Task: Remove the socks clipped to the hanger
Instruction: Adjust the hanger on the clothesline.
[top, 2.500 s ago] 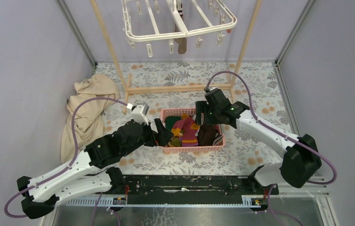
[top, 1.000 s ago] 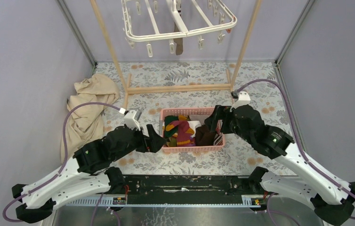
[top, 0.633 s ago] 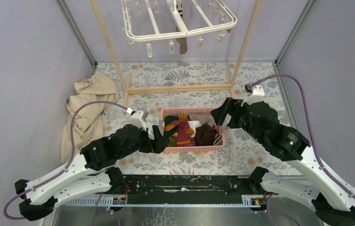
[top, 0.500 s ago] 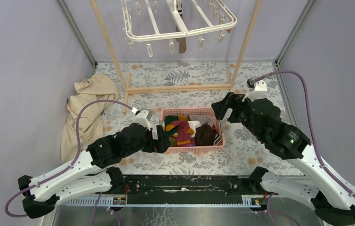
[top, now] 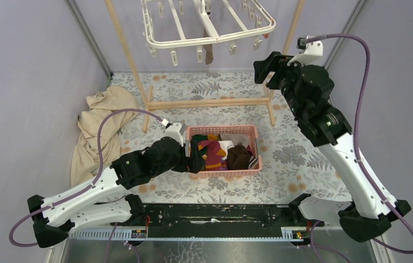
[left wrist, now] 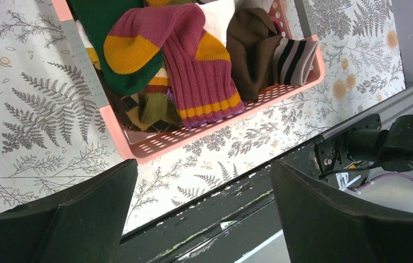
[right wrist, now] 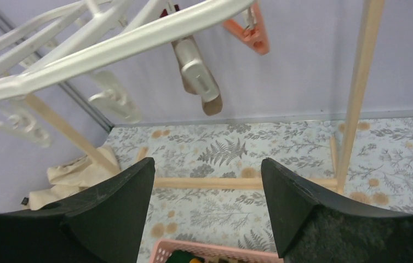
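Socks [left wrist: 193, 66] fill pink basket [left wrist: 160, 143] just beyond left gripper [left wrist: 199, 170], fingers wide, empty; we note right gripper [right wrist: 207, 164] fingers parted, empty, hanger [right wrist: 138, 38] above them.

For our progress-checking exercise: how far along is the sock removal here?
Done: a pile of socks lies in the pink basket. In hand: nothing; the right pincer, open and empty, is up by the hanger, and the left pincer is open above the basket. Left: one brown sock hangs clipped to the hanger.
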